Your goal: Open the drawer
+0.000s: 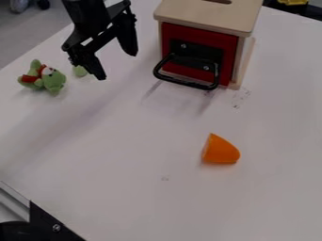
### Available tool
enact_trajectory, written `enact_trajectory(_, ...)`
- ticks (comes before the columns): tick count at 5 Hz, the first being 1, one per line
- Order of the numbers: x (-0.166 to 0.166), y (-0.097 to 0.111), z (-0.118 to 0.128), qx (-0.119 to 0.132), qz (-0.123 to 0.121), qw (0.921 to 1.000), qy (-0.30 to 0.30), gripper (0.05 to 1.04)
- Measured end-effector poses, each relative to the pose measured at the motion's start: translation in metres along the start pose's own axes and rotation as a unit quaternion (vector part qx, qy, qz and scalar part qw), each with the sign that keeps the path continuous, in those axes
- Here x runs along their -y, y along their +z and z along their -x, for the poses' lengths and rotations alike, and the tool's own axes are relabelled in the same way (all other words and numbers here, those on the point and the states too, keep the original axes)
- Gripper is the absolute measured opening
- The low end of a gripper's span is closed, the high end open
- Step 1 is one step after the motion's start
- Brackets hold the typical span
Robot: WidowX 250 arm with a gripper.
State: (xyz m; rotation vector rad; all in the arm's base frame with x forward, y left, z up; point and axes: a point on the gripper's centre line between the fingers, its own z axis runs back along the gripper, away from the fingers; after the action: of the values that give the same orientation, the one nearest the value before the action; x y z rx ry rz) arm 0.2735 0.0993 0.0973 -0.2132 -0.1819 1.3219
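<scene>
Gripper [116,66] hangs at upper left of the view, fingers spread apart, nothing between them, not touching the handle. Drawer [196,36] is at top, right of center: red front sitting in the light wooden box [201,17], looks closed. Black loop handle [186,83] sticks out from its dark mounting plate. Box has a slot in its top. Orange piece [220,151], rounded on one side, lies on the white table [125,183], in front of the box and well apart. Green-and-red plush toy [52,80] near left edge, small green object [80,71] between it and gripper.
</scene>
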Motion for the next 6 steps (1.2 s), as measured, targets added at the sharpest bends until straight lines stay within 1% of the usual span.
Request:
enact_trajectory(1,-0.005,-0.007,0.003,-0.009,-0.011,0.9999,0.002,1.000)
enact_trajectory(2,-0.007,-0.011,0.009,-0.010,-0.014,0.9996,0.024,1.000)
enact_trajectory(3,-0.003,-0.005,0.020,0.011,-0.005,0.9990,0.044,1.000)
enact_trajectory(4,0.008,-0.004,0.039,0.046,-0.011,0.9937,0.101,1.000)
enact_trajectory(5,0.026,-0.013,0.061,0.050,-0.010,0.9904,0.128,1.000)
enact_trajectory(6,0.032,-0.020,0.069,0.046,-0.003,0.9868,0.155,1.000)
